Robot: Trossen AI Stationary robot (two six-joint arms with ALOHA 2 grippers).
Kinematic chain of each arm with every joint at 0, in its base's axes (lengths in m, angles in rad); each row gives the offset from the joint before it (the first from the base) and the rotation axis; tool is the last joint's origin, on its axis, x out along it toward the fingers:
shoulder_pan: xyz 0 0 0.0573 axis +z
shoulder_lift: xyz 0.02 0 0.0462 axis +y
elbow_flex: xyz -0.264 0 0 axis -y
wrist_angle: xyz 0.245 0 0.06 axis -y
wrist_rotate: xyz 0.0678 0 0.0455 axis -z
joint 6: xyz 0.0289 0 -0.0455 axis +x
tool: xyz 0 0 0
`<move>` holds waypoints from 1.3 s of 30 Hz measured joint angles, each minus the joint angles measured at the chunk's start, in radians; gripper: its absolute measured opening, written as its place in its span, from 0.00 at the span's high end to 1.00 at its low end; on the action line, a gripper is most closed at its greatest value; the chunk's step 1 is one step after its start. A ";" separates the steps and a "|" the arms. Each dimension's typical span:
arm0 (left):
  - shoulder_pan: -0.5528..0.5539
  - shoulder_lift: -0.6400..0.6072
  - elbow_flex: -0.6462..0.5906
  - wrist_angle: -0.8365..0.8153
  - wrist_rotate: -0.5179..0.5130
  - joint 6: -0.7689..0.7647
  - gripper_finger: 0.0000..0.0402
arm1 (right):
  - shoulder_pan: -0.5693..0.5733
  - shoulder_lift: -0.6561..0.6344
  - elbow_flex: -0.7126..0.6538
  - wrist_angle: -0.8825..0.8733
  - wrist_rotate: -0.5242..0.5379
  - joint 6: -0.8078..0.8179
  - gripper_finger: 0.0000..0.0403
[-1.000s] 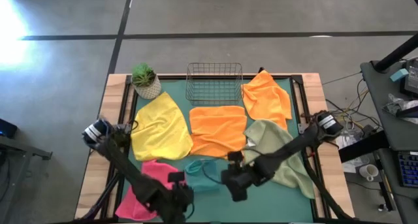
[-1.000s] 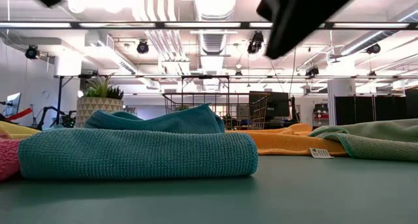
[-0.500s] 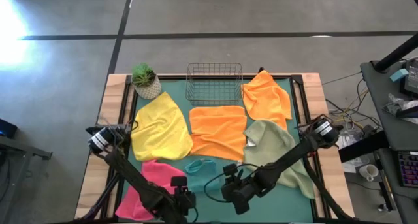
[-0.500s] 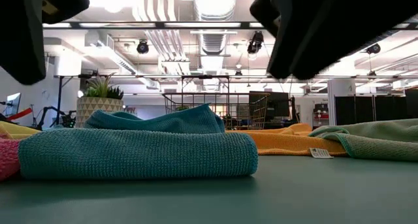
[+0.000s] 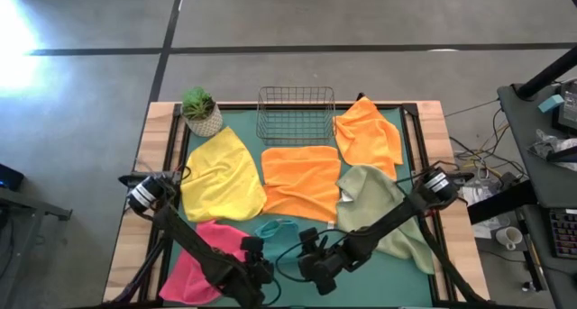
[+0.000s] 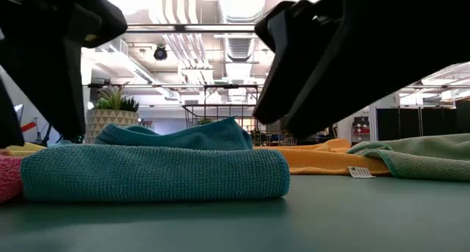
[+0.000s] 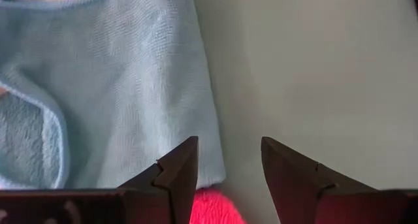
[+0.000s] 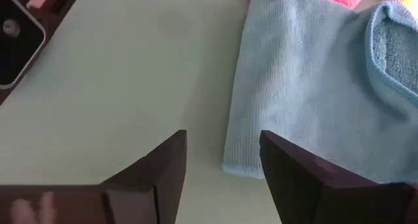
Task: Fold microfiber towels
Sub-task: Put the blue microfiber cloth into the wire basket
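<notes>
High view: we have the teal towel [image 5: 278, 234] at lower centre, left gripper [image 5: 257, 255] and right gripper [image 5: 306, 259] flanking its near edge, both lower than a second ago

Low view: it lies folded once; another fold looks due

Wrist views: both pincers released, empty; next we must pinch the near corners

Plain teal towel [image 6: 154, 173]; pink towel [image 5: 194, 264]; possibly sage towel [image 5: 383, 210].
</notes>
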 joint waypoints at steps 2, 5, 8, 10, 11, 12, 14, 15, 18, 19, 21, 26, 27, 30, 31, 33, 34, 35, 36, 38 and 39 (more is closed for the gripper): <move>0.003 0.001 -0.004 -0.010 0.000 0.004 0.62 | -0.002 0.010 0.000 0.006 0.000 -0.009 0.54; 0.012 0.001 -0.014 -0.003 -0.001 0.008 0.62 | -0.007 0.023 0.000 0.015 0.023 -0.023 0.55; 0.021 0.002 -0.037 -0.003 0.001 0.007 0.62 | -0.015 0.029 0.001 0.025 0.042 -0.024 0.55; 0.023 0.002 -0.053 0.006 0.001 0.006 0.62 | -0.023 0.029 0.001 0.029 0.043 -0.025 0.55; 0.025 0.002 -0.060 0.006 0.001 0.001 0.62 | -0.027 0.029 -0.001 0.033 0.043 -0.024 0.55; 0.026 0.002 -0.068 0.008 0.002 0.001 0.62 | -0.031 0.029 -0.002 0.031 0.043 -0.024 0.55; 0.026 0.002 -0.078 0.024 0.002 0.001 0.62 | -0.039 0.029 -0.003 0.031 0.042 -0.020 0.55; 0.027 0.002 -0.079 0.035 0.002 0.001 0.62 | -0.043 0.029 -0.003 0.032 0.041 -0.016 0.55; 0.027 0.002 -0.088 0.067 0.006 0.000 0.62 | -0.052 0.034 -0.003 0.034 0.006 -0.005 0.55; 0.028 0.002 -0.092 0.072 0.007 0.000 0.62 | -0.053 0.035 -0.003 0.031 -0.001 -0.006 0.55; 0.030 0.002 -0.098 0.090 0.007 -0.004 0.62 | -0.053 0.035 -0.004 0.031 -0.002 -0.009 0.55; 0.043 0.002 -0.121 0.089 0.007 -0.076 0.66 | -0.057 0.035 -0.005 0.034 -0.009 -0.014 0.55; 0.046 0.002 -0.124 0.089 0.007 -0.079 0.69 | -0.058 0.035 -0.006 0.036 -0.011 -0.014 0.55; 0.049 0.002 -0.128 0.094 0.005 -0.079 0.79 | -0.061 0.035 -0.011 0.035 -0.010 -0.014 0.55; 0.050 0.002 -0.129 0.102 0.005 -0.079 0.82 | -0.064 0.035 -0.011 0.034 -0.011 -0.014 0.55; 0.051 0.001 -0.130 0.121 0.005 -0.079 0.89 | -0.067 0.035 -0.012 0.037 -0.011 -0.014 0.55; 0.052 0.001 -0.130 0.130 0.005 -0.079 0.93 | -0.069 0.035 -0.012 0.039 -0.011 -0.014 0.55; 0.053 0.001 -0.130 0.137 0.005 -0.079 0.96 | -0.070 0.035 -0.012 0.039 -0.011 -0.014 0.55; 0.053 0.001 -0.130 0.143 0.006 -0.079 0.98 | -0.070 0.035 -0.012 0.039 -0.011 -0.014 0.55; 0.053 0.001 -0.130 0.157 0.006 -0.079 0.98 | -0.071 0.035 -0.012 0.045 -0.033 -0.016 0.55; 0.053 0.001 -0.130 0.163 0.007 -0.079 0.98 | -0.071 0.035 -0.012 0.048 -0.053 -0.017 0.55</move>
